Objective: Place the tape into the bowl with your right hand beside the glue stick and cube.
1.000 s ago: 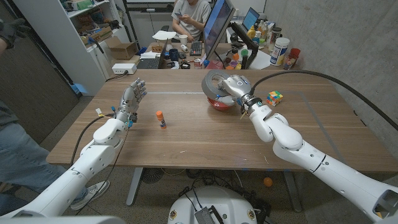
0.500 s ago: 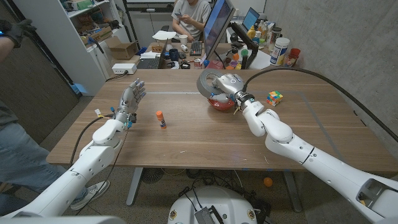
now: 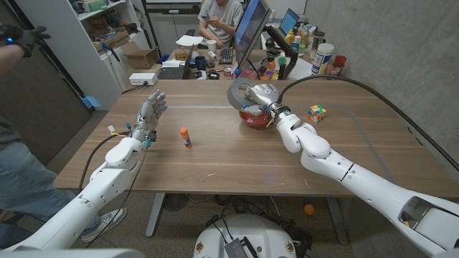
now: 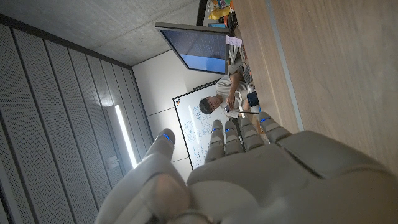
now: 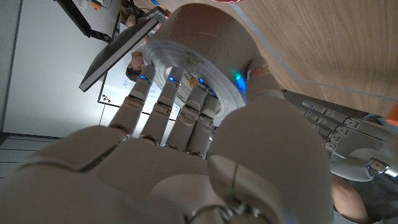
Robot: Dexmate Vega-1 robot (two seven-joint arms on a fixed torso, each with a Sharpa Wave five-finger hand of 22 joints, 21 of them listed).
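Note:
My right hand (image 3: 263, 95) holds a grey roll of tape (image 3: 240, 92) just above the red bowl (image 3: 254, 118), at the table's far middle. In the right wrist view the tape (image 5: 205, 46) sits between the fingers (image 5: 168, 102) and the thumb. A colourful cube (image 3: 316, 112) lies on the table to the right of the bowl. An orange-capped glue stick (image 3: 186, 137) lies left of the bowl, on the bare wood. My left hand (image 3: 152, 114) stands upright at the table's left, fingers apart and holding nothing; the left wrist view looks along its palm (image 4: 261, 168).
Behind the table a cluttered desk (image 3: 215, 61) carries a monitor, bottles and boxes, with a person (image 3: 219, 18) seated at it. Another person's legs (image 3: 21, 172) show at the left edge. Shelves (image 3: 100, 29) stand at the back left.
My right hand has carried the tape a little left and further back, over the bowl's far side. The left hand, glue stick and cube have not moved.

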